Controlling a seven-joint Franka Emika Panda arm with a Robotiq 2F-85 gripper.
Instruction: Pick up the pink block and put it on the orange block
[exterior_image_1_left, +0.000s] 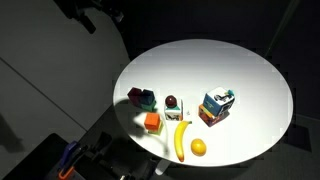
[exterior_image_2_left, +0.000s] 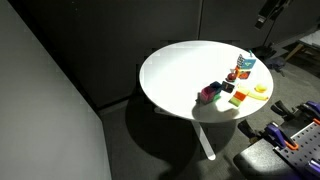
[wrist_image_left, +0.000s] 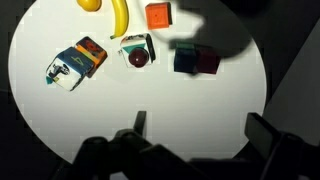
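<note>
- Pink block (wrist_image_left: 207, 63) is sitting on the white table (wrist_image_left: 80, 110), well ahead of the fingers (wrist_image_left: 140, 125) and roughly between their lines. It is touching or just beside a teal cube (wrist_image_left: 185, 60); I cannot tell which.
- The gripper (wrist_image_left: 200, 135) is hanging high over the table, fingers spread wide and holding nothing.
- Orange block (wrist_image_left: 158, 15) is lying farther ahead, apart from the pink one, near a banana (wrist_image_left: 120, 15).
- To my eye the approach is in hand; the next move is calling for a descent with the fingers straddling the pink block without catching the teal cube.
</note>
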